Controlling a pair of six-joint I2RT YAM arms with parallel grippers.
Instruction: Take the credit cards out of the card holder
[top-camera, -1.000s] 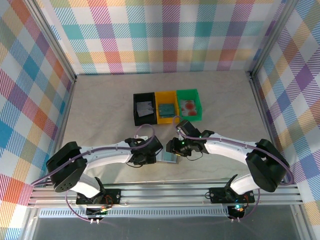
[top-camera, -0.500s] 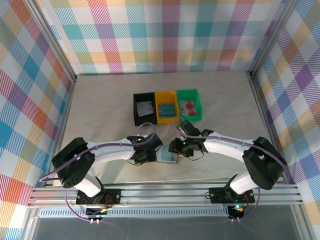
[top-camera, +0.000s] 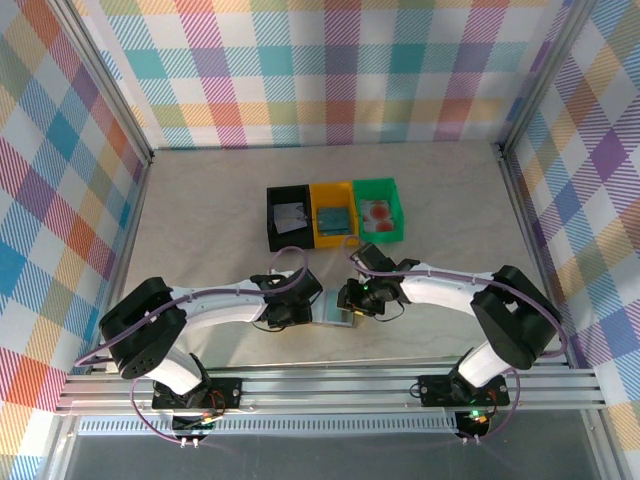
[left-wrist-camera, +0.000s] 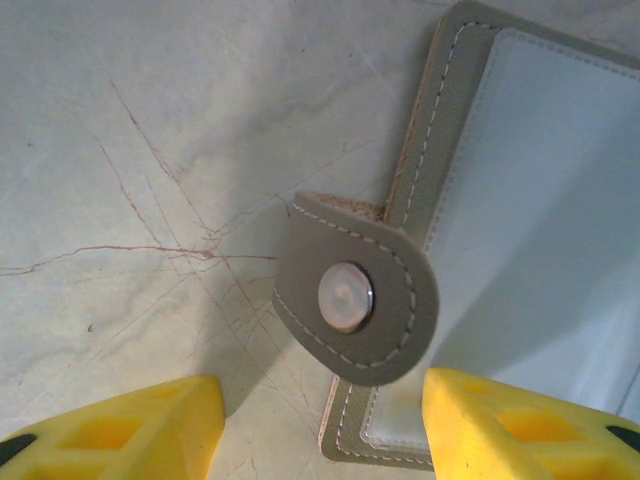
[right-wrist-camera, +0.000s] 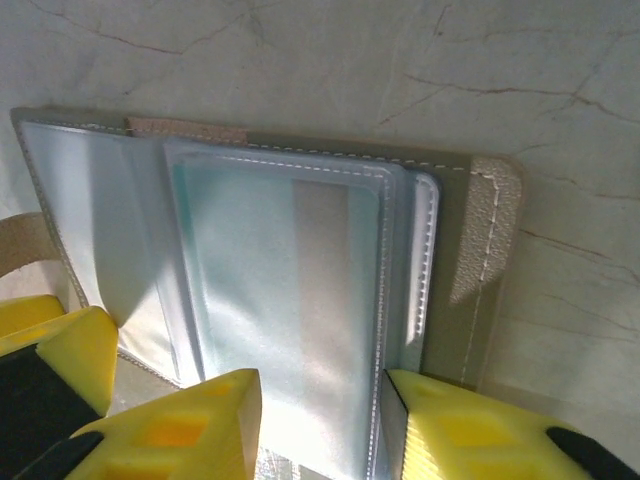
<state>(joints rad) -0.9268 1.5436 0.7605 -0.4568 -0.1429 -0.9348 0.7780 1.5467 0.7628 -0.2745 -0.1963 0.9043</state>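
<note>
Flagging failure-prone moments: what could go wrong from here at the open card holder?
1. The right end effector straddles the clear sleeves; closing could pinch plastic rather than a card.
2. The left end effector stands open near the snap tab, so the card holder isn't clamped and may slide or lift on a pull.

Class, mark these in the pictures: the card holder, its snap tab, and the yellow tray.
card holder (right-wrist-camera: 290, 300): right wrist view, on the clear pocket sleeve.
snap tab (left-wrist-camera: 345, 297): left wrist view, on the metal snap.
yellow tray (top-camera: 331, 186): top view, on the far rim.
</note>
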